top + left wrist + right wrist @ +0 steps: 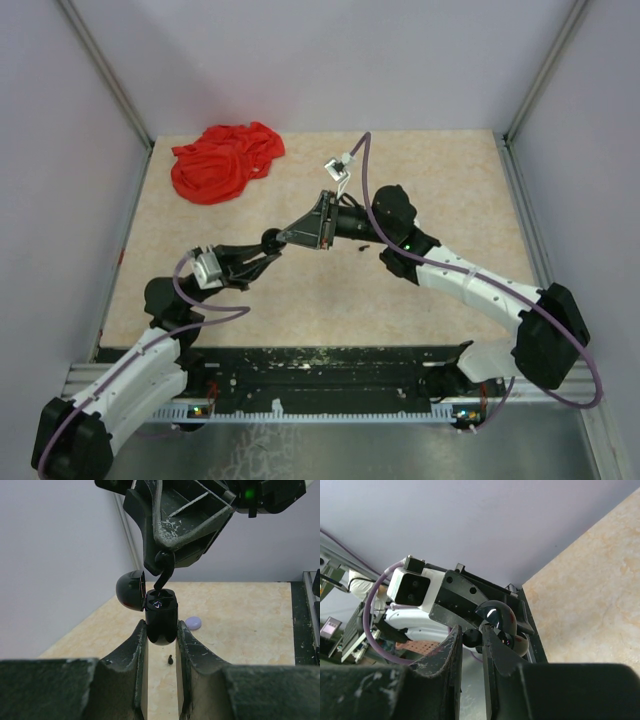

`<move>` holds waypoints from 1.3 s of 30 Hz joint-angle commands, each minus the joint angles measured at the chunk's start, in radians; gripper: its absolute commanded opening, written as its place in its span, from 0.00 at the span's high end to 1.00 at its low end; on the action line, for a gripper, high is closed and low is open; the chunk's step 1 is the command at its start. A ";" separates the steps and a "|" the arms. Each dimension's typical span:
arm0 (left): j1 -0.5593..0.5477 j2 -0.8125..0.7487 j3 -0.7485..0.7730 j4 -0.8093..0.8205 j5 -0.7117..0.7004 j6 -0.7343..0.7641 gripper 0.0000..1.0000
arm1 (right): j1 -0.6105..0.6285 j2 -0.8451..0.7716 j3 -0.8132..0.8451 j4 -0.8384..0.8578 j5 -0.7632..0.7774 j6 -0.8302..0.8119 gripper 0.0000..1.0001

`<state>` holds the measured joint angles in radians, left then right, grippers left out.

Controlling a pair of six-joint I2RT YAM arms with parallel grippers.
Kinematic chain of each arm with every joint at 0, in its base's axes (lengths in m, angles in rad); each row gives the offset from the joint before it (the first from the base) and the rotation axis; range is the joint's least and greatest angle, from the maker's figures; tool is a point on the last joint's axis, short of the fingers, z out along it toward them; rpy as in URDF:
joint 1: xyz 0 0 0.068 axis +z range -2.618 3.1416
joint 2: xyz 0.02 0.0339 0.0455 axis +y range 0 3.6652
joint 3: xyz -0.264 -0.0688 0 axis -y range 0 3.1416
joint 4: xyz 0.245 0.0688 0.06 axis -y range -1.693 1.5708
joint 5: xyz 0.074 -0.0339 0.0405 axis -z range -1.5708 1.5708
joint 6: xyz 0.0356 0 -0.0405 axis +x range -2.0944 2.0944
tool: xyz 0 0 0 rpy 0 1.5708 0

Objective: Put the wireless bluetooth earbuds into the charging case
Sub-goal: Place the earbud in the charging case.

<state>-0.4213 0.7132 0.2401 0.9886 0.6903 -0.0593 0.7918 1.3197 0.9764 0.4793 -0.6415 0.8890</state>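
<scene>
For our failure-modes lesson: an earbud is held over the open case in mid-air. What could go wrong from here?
The left gripper pinches the black charging case only by its rounded lower half, so downward pressure may slip it. The black earbud in the right gripper could miss its socket and drop to the table.

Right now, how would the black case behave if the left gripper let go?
Black case: glossy and rounded, so probably slippery in the left gripper and apt to roll. Open lid hangs to one side, likely tipping it.
</scene>
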 commanded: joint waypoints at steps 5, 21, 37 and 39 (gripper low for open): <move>0.009 -0.013 -0.015 0.059 0.020 -0.024 0.99 | 0.020 0.023 0.021 0.061 -0.026 0.031 0.86; 0.016 -0.024 -0.017 0.062 0.012 -0.022 0.99 | 0.044 0.045 0.027 0.081 -0.031 0.062 0.86; 0.018 -0.035 -0.023 0.065 0.002 -0.026 0.99 | 0.045 0.014 -0.020 0.013 0.101 0.082 0.83; 0.017 -0.038 -0.024 0.065 0.002 -0.028 0.99 | 0.044 0.006 -0.033 0.010 0.125 0.084 0.81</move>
<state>-0.4072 0.6975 0.2176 1.0027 0.6884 -0.0753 0.8295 1.3617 0.9695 0.5079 -0.5945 0.9733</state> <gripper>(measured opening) 0.267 0.184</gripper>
